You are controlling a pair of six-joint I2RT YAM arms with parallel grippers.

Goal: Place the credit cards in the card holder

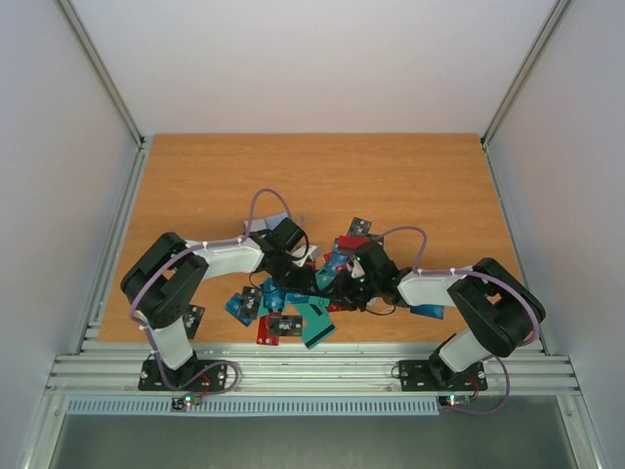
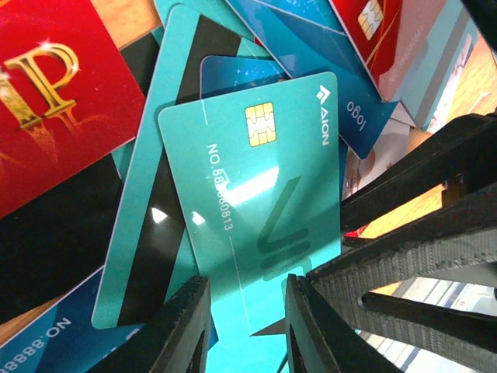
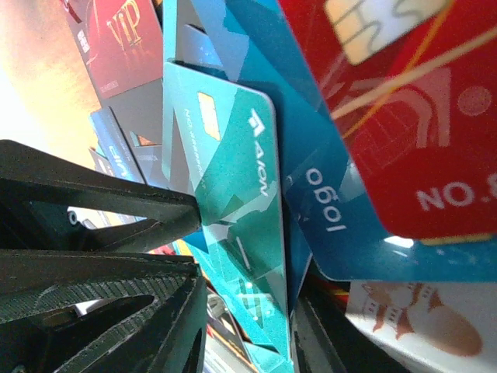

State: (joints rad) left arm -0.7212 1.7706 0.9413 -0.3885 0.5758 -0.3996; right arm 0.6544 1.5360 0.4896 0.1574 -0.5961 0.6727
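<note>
The credit cards (image 1: 293, 315) lie heaped mid-bench, towards the near edge. We see one teal card (image 2: 256, 202) running lengthwise out from the left pincer (image 2: 247, 291), its end between half-shut jaws. The right pincer (image 3: 248, 303) straddles it likewise. We cannot tell whether either grips.

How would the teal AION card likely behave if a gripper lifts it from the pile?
The teal AION card looks thin and glossy, so probably light, slightly bendy and slippery. It lies on overlapping cards, so pushing would likely slide it.
</note>
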